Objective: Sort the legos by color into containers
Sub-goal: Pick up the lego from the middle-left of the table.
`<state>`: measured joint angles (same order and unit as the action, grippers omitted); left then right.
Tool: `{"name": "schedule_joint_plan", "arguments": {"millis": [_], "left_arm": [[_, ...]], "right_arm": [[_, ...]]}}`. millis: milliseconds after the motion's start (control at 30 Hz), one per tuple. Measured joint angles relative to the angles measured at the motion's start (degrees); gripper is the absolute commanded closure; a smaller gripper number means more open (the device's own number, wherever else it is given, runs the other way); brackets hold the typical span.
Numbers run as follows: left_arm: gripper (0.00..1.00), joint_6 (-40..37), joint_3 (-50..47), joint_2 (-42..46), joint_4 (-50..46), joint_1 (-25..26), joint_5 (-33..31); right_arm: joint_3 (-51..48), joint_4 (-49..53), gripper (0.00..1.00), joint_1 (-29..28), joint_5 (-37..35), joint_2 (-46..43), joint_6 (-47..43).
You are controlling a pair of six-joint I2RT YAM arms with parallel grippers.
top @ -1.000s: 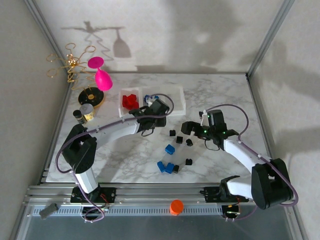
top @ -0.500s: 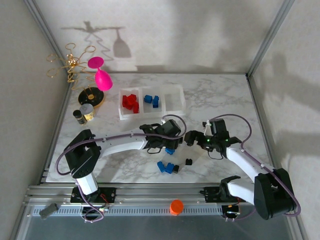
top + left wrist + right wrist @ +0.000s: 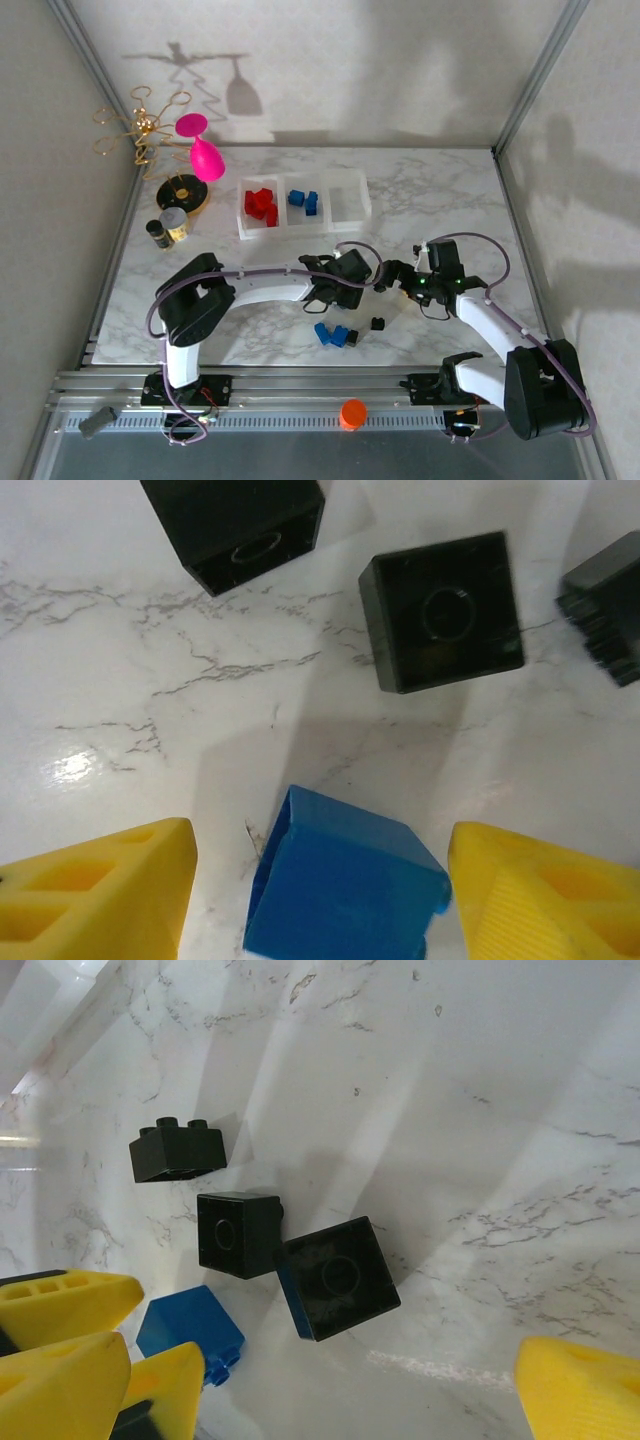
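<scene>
blue lego, cropped at bottom edge — left gripper straddling it

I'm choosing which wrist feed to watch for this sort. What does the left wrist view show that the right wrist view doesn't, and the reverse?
Left wrist view adds a close look at the blue brick, sitting between the yellow fingers of the left hand, which stands open. Right wrist view adds a third black brick, resting studs up beyond the others. Shared: that blue brick, two black bricks lying hollow side up, and the marble table.
</scene>
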<state>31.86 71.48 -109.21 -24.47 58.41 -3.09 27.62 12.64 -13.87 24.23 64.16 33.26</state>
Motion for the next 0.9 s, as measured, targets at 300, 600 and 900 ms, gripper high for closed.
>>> {"name": "schedule_joint_plan", "arguments": {"millis": [300,600,900], "left_arm": [[0.4,-0.44,0.28,-2.34,0.26,0.0,0.42],[0.46,-0.42,0.02,-2.27,0.2,0.0,0.35],[0.48,-0.42,0.02,0.5,-0.63,-0.28,0.17]], "right_arm": [[0.0,0.0,0.01,0.28,0.31,0.02,-0.26],[0.0,-1.2,0.01,0.39,1.33,0.98,-0.98],[0.0,-3.1,0.01,0.39,4.48,-0.61,-2.95]]}}
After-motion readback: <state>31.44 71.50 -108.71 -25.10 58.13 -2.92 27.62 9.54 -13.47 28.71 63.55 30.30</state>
